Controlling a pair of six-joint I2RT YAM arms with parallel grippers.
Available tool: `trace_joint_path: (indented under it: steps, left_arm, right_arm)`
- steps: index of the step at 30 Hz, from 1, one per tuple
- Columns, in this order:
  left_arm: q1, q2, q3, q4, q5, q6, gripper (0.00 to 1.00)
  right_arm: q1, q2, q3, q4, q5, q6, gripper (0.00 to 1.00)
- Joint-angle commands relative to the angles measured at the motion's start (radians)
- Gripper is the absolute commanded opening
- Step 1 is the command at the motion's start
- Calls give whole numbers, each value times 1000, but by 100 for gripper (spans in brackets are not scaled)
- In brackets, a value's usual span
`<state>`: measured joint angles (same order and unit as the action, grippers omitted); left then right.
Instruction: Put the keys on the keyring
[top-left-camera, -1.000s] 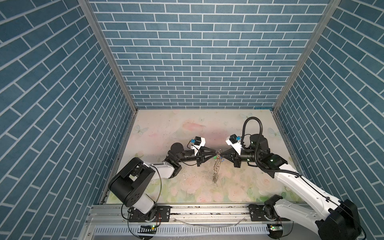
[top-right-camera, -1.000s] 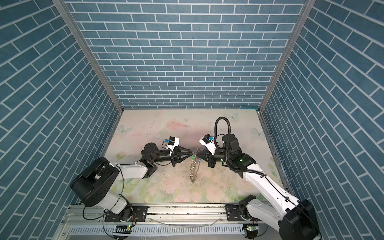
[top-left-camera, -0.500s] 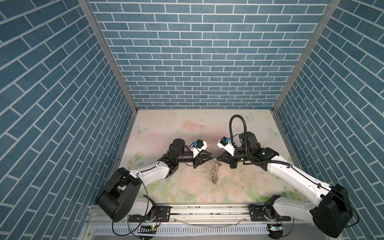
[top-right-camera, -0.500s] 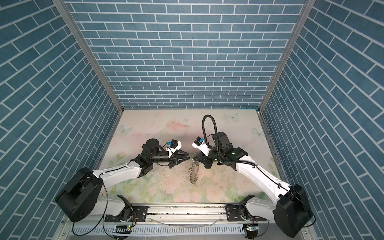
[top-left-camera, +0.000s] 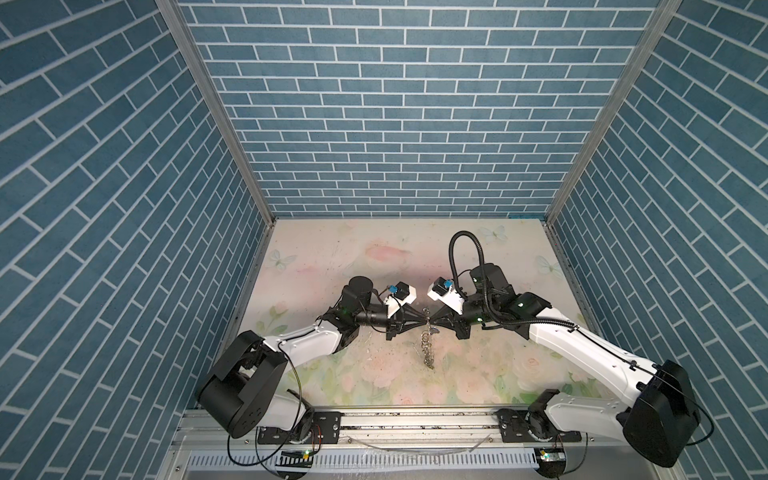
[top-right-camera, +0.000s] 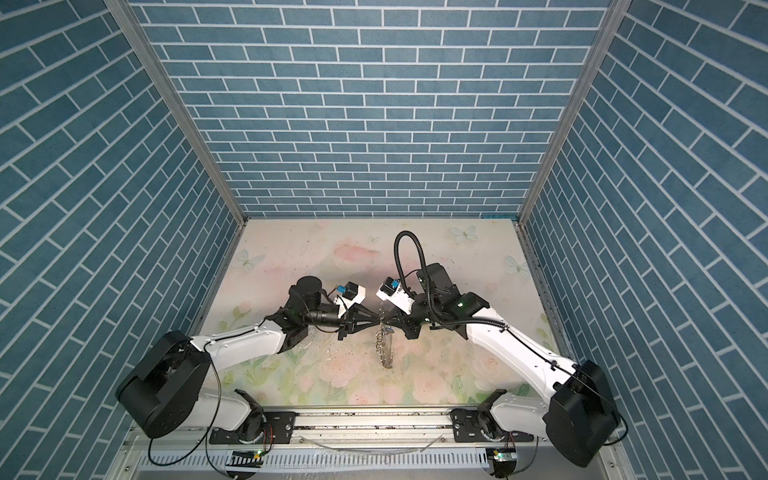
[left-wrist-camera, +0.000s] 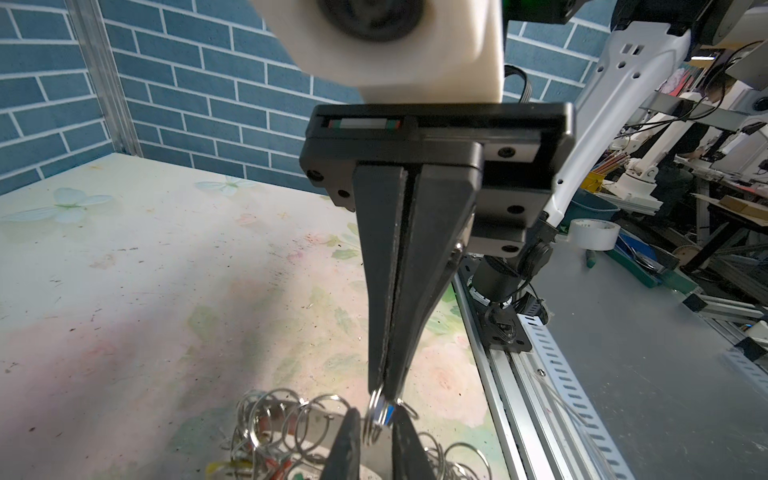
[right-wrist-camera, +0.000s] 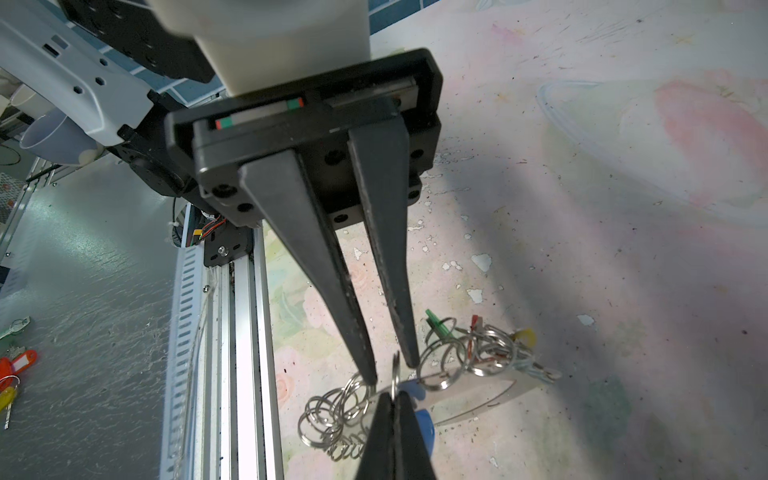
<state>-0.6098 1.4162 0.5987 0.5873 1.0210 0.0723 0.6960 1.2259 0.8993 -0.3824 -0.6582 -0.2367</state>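
In both top views the keyring (top-left-camera: 427, 351) (top-right-camera: 385, 348), a large thin silvery hoop strung with small split rings, shows as a narrow glinting string near the middle of the floral-printed counter (top-left-camera: 332, 257). It sits directly below the spot where the left tool (top-left-camera: 424, 326) and right tool (top-left-camera: 433, 326) meet tip to tip. Whether it hangs or lies flat I cannot tell from here.

In the left wrist view the right tool (left-wrist-camera: 386, 390) is clamped tight on the little steel split ring (left-wrist-camera: 374, 411) of a blue-tagged key (left-wrist-camera: 387, 415). The left tool (left-wrist-camera: 374, 440) stands slightly apart, one tip on either side of that ring.

The right wrist view confirms it: the left tool (right-wrist-camera: 392, 369) is ajar with the ring between its tips, and the right tool (right-wrist-camera: 392, 409) is shut. A green-tagged key (right-wrist-camera: 436, 325) and a yellow-tagged key (right-wrist-camera: 524, 334) sit among the rings just beside.

The wire is probably light, hard and slippery, and loose rings will swing and snag. The ring is best pinched flat across its wire rather than by the tag. Neighbouring rings crowd the gap. An orange-tagged key (right-wrist-camera: 18, 365) lies well apart, beyond the rail (right-wrist-camera: 241, 332).
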Motion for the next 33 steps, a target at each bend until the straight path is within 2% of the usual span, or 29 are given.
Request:
trace_joint_path:
  steps: [1, 8, 13, 14, 17, 20, 22, 26, 30, 33]
  left_arm:
    - [-10, 13, 27, -39, 27, 24, 12]
    - [-27, 23, 40, -55, 19, 24, 0]
    - [-30, 15, 29, -28, -4, 9, 0]
    - [-30, 13, 23, -2, -14, -6, 0]
    - [-30, 16, -10, 117, -83, -68, 0]
    - [-29, 36, -37, 250, -169, -152, 0]
    - [-30, 65, -56, 368, -216, -229, 0]
    - [-33, 123, -99, 592, -316, -360, 0]
    - [-47, 162, -114, 696, -386, -423, 0]
    - [-61, 173, -114, 714, -400, -427, 0]
  right_arm:
    - [8, -3, 56, 17, -27, -39, 0]
    - [13, -13, 45, 39, -28, -34, 0]
    - [9, -51, 13, 91, 3, -2, 0]
    - [7, -58, 5, 101, 20, 10, 0]
    - [2, -97, -34, 147, 128, 50, 17]
    - [2, -153, -89, 196, 284, 80, 26]
    - [4, -192, -131, 229, 353, 81, 27]
    - [19, -246, -216, 313, 369, 72, 26]
    - [57, -253, -293, 422, 401, 34, 24]
    - [62, -248, -333, 505, 401, 25, 23]
